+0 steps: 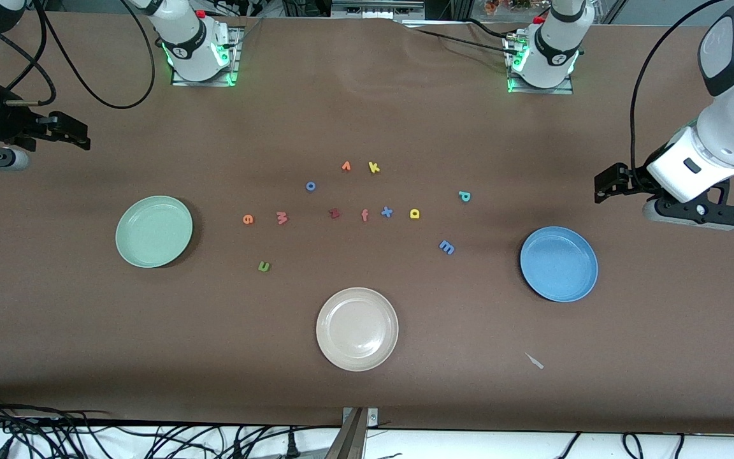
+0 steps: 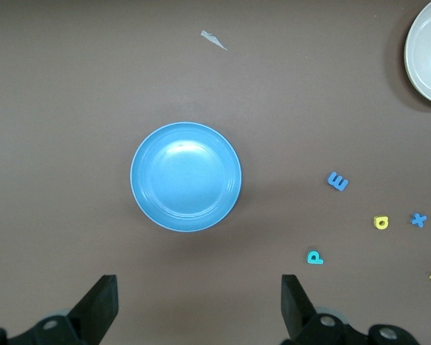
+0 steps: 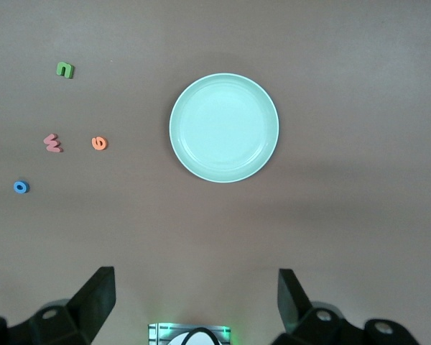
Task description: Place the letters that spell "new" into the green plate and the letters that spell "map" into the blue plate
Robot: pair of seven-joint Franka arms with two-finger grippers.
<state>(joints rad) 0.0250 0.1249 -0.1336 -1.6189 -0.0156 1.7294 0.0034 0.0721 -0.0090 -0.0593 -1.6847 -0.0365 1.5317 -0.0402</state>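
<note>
The empty green plate (image 1: 153,231) (image 3: 224,128) lies toward the right arm's end of the table. Beside it lie the orange e (image 1: 248,219) (image 3: 99,143), salmon w (image 1: 281,218) (image 3: 52,143) and green n (image 1: 264,266) (image 3: 65,70). The empty blue plate (image 1: 559,263) (image 2: 185,176) lies toward the left arm's end, with the blue m (image 1: 446,247) (image 2: 337,181), yellow a (image 1: 415,213) (image 2: 381,222) and teal p (image 1: 464,196) (image 2: 314,257) beside it. My left gripper (image 1: 601,187) (image 2: 199,302) hangs open over bare table by the blue plate. My right gripper (image 1: 80,135) (image 3: 195,298) hangs open over the table's end by the green plate.
A beige plate (image 1: 357,328) lies nearest the front camera, midway between the two ends. Other letters lie in the middle: yellow k (image 1: 374,167), blue x (image 1: 387,211), salmon f (image 1: 364,215), dark red z (image 1: 334,213), blue o (image 1: 310,186). A pale scrap (image 1: 534,361) lies near the blue plate.
</note>
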